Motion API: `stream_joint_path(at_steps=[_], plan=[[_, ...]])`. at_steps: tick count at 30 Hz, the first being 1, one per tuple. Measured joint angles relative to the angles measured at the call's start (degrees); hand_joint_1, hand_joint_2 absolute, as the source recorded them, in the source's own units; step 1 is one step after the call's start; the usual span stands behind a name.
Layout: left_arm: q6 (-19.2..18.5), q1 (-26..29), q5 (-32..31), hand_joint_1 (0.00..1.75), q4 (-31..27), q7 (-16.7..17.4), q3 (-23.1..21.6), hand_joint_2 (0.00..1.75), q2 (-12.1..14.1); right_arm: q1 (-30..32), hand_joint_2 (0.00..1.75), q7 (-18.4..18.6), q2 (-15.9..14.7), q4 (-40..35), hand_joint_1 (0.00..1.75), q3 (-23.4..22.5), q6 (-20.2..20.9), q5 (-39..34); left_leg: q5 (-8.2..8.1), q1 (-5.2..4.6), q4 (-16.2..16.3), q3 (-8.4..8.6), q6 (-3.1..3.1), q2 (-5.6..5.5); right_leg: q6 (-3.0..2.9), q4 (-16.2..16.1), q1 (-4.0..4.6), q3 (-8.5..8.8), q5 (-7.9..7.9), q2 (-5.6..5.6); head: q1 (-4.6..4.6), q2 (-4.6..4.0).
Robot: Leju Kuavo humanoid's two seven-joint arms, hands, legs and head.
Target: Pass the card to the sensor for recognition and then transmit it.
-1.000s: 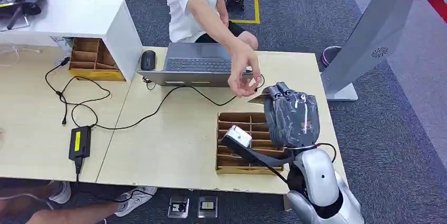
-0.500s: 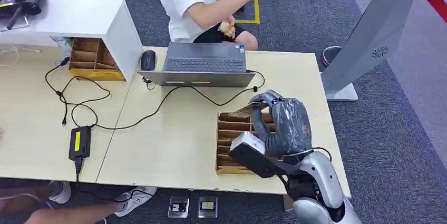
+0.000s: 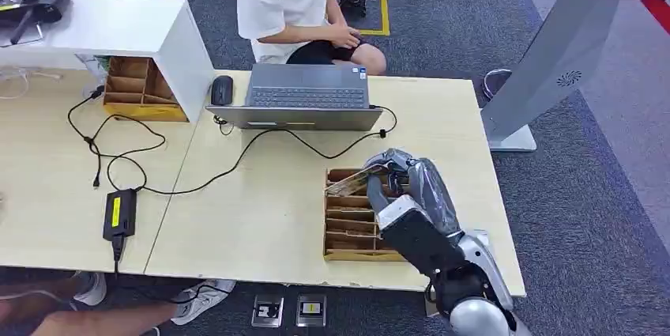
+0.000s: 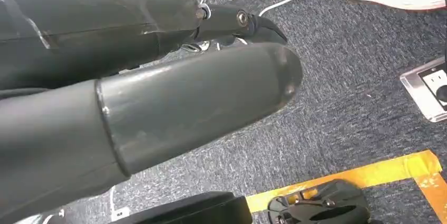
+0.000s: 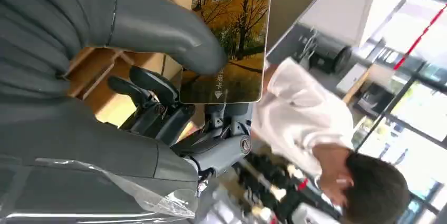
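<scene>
While the right hand point(image 3: 407, 194) pinches the card point(image 3: 348, 184) between thumb and fingers, the card sticks out from the hand to the left, over the far end of the cardboard tray point(image 3: 344, 251). Its long axis runs roughly away from the fingertips, tilted slightly upward, with most of its face free beyond the thumb point(image 5: 168, 29). No sensor can be picked out with certainty; the grey stand point(image 3: 545, 59) well off to the right of the tray may carry one, which would mean swinging the card's free end that way. The person point(image 3: 288, 4) sits beyond the laptop, hands in lap, well apart from the card. The right hand is plainly the one placed for the move; the left hand point(image 4: 158, 97) hangs over carpet, holding nothing visible, though how far open it is I cannot tell. Printed on the card's face point(image 5: 232, 34) is "HOTEL" in white above an autumn tree scene, with small Chinese lettering too fine to read.
</scene>
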Motion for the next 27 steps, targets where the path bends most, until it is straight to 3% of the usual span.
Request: stream_joint_path(at_steps=[2, 8, 16, 27], plan=[[0.0, 0.01, 0.0, 0.0, 0.0, 0.0, 0.0, 0.0, 0.0, 0.54, 1.75, -1.05, 0.13, 0.13, 1.75, -0.74, 0.22, -6.75, 0.0, 0.0, 0.0, -0.01, 0.0, 0.0, 0.0, 0.0, 0.0, 0.0, 0.0, 0.01, 0.0, 0.0], [0.0, 0.04, 0.31, 0.0, 0.0, 0.0, 0.04, 0.0, 0.0, 2.16, 1.75, -2.16, 0.28, 0.85, 1.75, -2.51, 0.44, -15.85, -0.01, 0.0, 0.0, 0.0, -0.01, 0.0, -0.03, 0.0, 0.0, 0.0, -0.02, 0.01, -0.02, 0.02], [0.02, 0.08, 1.11, 0.0, 0.0, 0.44, 0.04, 0.0, 0.0, 5.6, 1.75, -2.18, 0.02, 1.22, 1.75, -5.35, -1.42, -23.0, -0.03, 0.0, 0.0, 0.01, -0.01, 0.01, -0.06, 0.0, 0.0, -0.01, -0.05, 0.01, 0.0, 0.0], [0.52, 0.4, 4.55, 0.0, 0.0, 0.87, 0.57, 0.0, -0.35, 12.22, 1.75, 0.42, -3.43, 1.03, 1.75, -10.1, -5.29, -26.22, -0.11, -0.01, 0.0, 0.02, -0.03, 0.03, -0.01, -0.02, 0.0, -0.01, -0.08, 0.02, 0.0, 0.0]])
